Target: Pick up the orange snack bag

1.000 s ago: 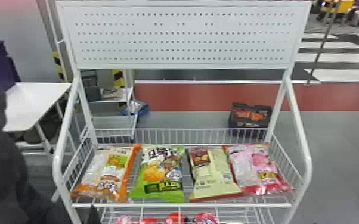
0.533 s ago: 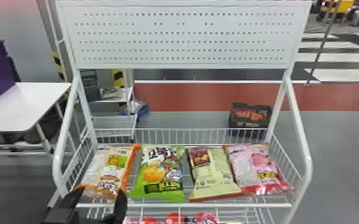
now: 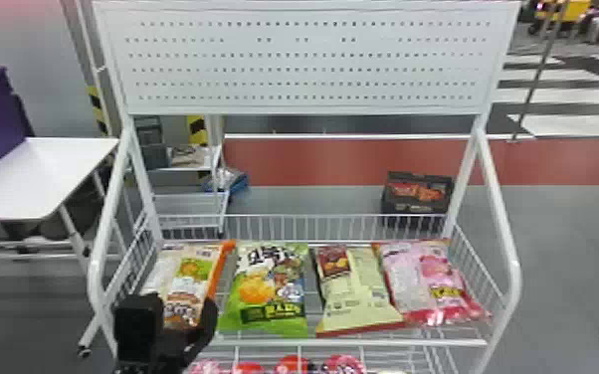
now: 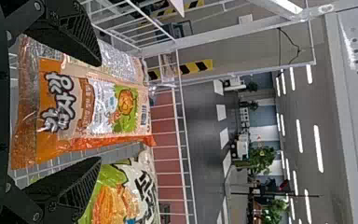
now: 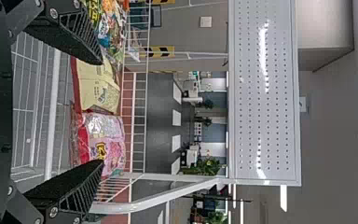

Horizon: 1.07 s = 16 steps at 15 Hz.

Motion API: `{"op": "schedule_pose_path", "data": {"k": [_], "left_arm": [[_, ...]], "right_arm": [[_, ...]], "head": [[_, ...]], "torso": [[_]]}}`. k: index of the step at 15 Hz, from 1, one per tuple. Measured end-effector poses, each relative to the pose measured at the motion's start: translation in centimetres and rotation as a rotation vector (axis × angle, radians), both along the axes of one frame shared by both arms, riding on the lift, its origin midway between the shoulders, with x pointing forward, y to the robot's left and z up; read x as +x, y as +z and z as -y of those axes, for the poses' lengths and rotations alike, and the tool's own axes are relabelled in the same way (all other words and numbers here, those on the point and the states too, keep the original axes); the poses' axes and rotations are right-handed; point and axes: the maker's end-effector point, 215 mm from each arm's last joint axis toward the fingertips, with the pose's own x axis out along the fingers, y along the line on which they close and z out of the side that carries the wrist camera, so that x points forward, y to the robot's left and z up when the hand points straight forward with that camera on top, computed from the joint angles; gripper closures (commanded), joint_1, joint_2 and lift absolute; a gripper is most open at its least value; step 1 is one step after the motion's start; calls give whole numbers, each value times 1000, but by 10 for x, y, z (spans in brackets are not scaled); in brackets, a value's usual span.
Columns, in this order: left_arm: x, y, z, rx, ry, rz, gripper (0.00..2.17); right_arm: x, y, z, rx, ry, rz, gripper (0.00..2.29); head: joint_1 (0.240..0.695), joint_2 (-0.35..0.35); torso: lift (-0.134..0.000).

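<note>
The orange snack bag [image 3: 191,281] lies at the left end of the white wire basket [image 3: 353,342], beside the green bag [image 3: 291,296]. Its glossy, crinkled wrapper is orange along one end and one side, paler between, with chunky dark lettering and a green patch bearing a round orange cartoon. The left tool [image 3: 174,302] is wide open around its near end, gripping nothing; the right tool [image 5: 101,112] is wide open and empty.

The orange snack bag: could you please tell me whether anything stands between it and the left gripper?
Nothing visible stands between the left gripper and the orange snack bag, which shows between the open fingers. The green bag lies beside it, not between them.
</note>
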Motion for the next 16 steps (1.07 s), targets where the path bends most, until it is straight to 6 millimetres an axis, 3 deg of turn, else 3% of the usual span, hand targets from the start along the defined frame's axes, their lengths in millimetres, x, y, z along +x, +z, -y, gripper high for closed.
{"op": "schedule_pose_path", "data": {"k": [5, 11, 13, 14, 15, 16], "left_arm": [[23, -19, -10, -16, 9, -47, 221], [33, -32, -20, -30, 10, -108, 461], [35, -36, -25, -29, 17, -124, 731], [35, -39, -27, -28, 21, -132, 755], [35, -40, -28, -30, 24, -137, 1096], [34, -42, -30, -29, 31, -140, 1271]], "right_arm": [[1, 0, 0, 2, 0, 1, 140], [3, -1, 1, -1, 0, 2, 140], [3, -1, 1, -1, -1, 2, 140], [3, -1, 1, -1, -1, 3, 140], [3, -1, 2, -2, -2, 3, 140], [4, -1, 2, -2, -3, 3, 140]], "head": [[499, 0], [499, 0], [499, 0], [499, 0], [499, 0], [499, 0]], "torso": [[0], [0], [0], [0], [0], [0]]}}
